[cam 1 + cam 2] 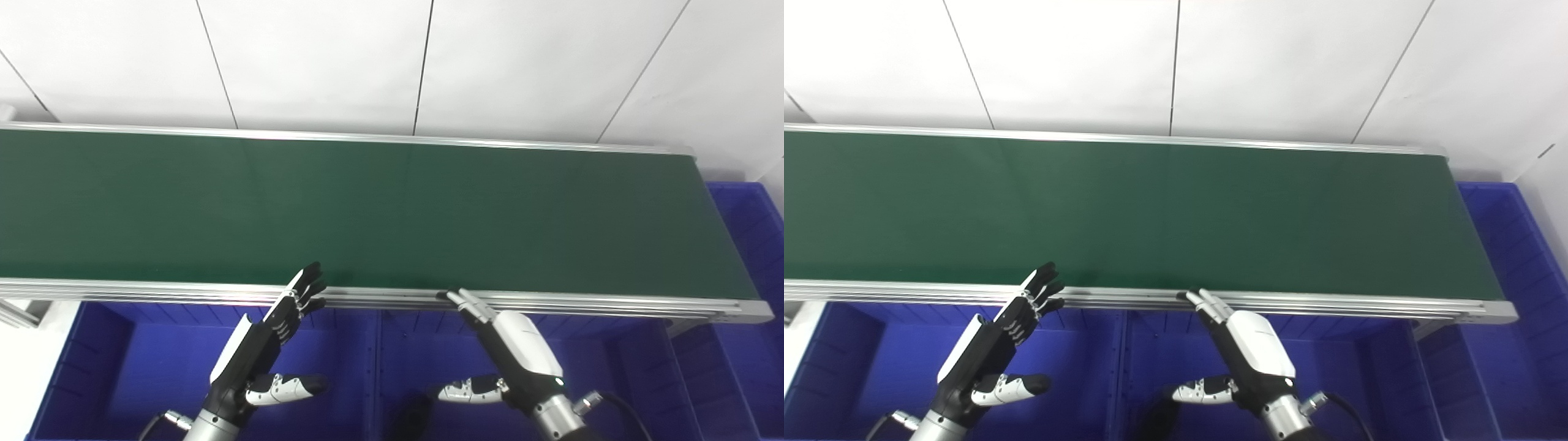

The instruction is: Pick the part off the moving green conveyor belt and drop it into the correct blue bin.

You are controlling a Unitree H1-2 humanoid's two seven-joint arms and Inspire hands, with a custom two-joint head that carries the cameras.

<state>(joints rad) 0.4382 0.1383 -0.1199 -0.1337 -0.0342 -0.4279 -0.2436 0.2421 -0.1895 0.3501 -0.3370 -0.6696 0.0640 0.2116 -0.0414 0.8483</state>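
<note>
Both robot hands, left (269,331) and right (508,343), are held spread and empty at the near edge of the flat green conveyor belt (367,208), where no part is seen; a late grasp could be caused once one arrives.

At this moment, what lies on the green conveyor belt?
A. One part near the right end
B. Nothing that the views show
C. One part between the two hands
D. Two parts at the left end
B: the green conveyor belt shows bare along its whole visible length, and both the left robot hand and the right robot hand are open, holding nothing.
</note>
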